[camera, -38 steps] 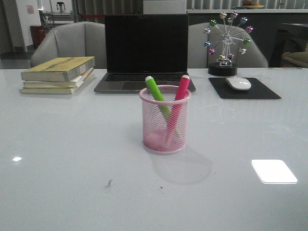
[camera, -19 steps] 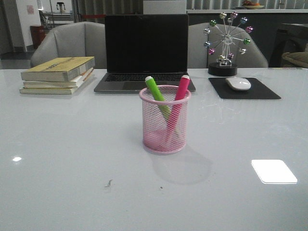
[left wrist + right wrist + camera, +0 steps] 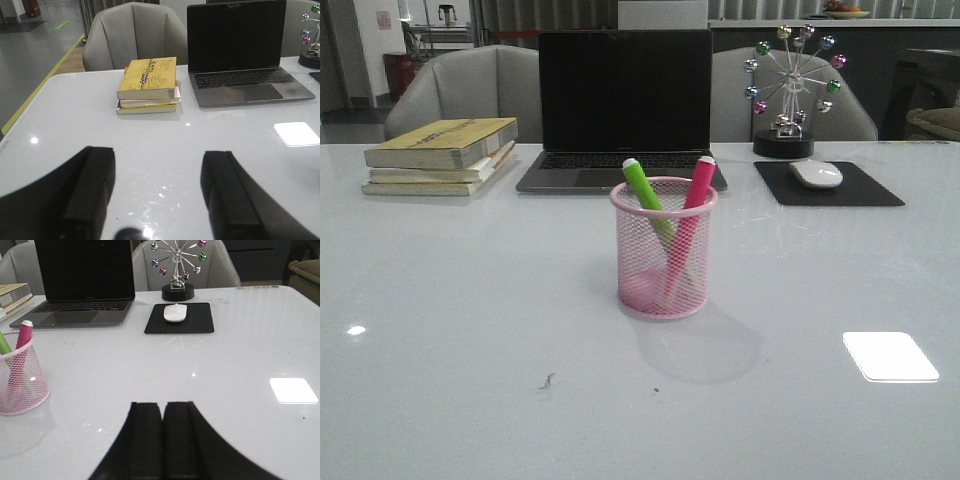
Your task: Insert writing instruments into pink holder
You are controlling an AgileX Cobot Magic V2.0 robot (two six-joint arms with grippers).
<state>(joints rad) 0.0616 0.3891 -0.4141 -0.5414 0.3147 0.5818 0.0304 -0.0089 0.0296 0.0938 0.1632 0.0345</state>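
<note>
A: Starting at the left, what has changed in the last second?
B: Almost nothing. The stack of books (image 3: 440, 156) has stayed put in the front view; the laptop (image 3: 623, 105) and the pink holder (image 3: 663, 249) sit exactly as before. No arm shows in that view.
A: And the grippers?
B: The left gripper (image 3: 159, 192) hangs with its fingers spread wide over bare table (image 3: 470, 300), holding nothing. The right gripper (image 3: 162, 440) has its fingers pressed together, empty, well back from the cup.
A: So the task?
B: It looks finished to me. The green highlighter (image 3: 648, 205) leans left and the pink highlighter (image 3: 691, 212) leans right, crossing inside the mesh, caps poking above the rolled rim.
A: Where is the cup?
B: Upright mid-table, in front of the laptop, with the mouse (image 3: 816, 174) on its mouse pad (image 3: 865, 190) off to the right.
</note>
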